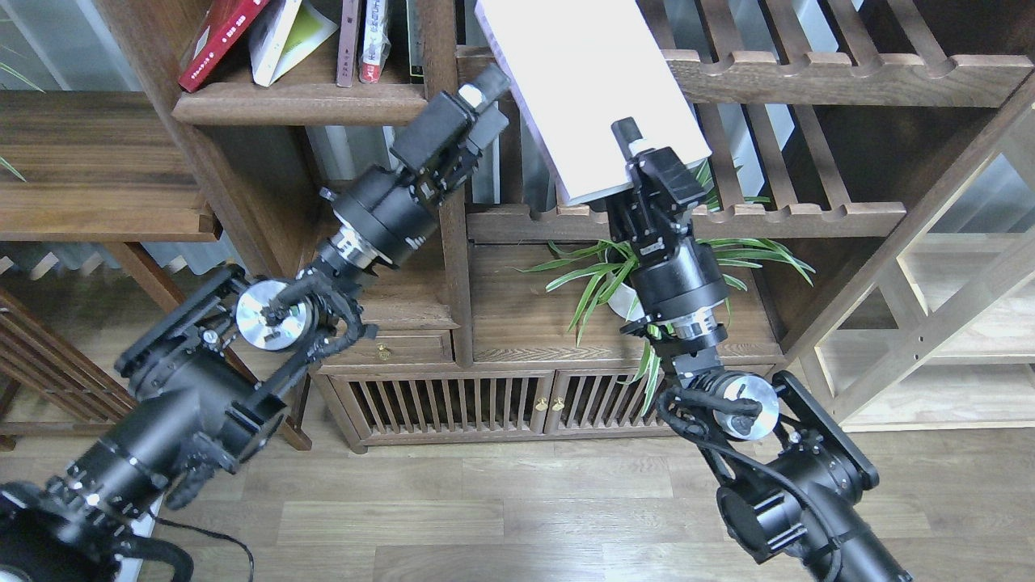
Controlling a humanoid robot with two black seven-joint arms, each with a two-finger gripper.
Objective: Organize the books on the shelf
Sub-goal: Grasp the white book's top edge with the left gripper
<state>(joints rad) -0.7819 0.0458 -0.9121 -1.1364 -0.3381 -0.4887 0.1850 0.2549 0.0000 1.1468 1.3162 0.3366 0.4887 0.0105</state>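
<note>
Holding the pale book (594,89) by its lower edge, the right tool (635,158) is clenched on it, raised before the slatted rack (808,73), right of the shelf (299,101). Left tool (485,97) sits beside the book's left edge; its grip cannot be told. Judged: a large paperback, moderately heavy, stiff, smooth-covered; an edge pinch keeps it flat. Support near the spine. Red book (218,36) and yellow-green book (283,36) lean on the shelf.

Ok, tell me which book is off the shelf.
The pale white book, held up by the right gripper; the red and yellow-green ones lean on the shelf.
</note>
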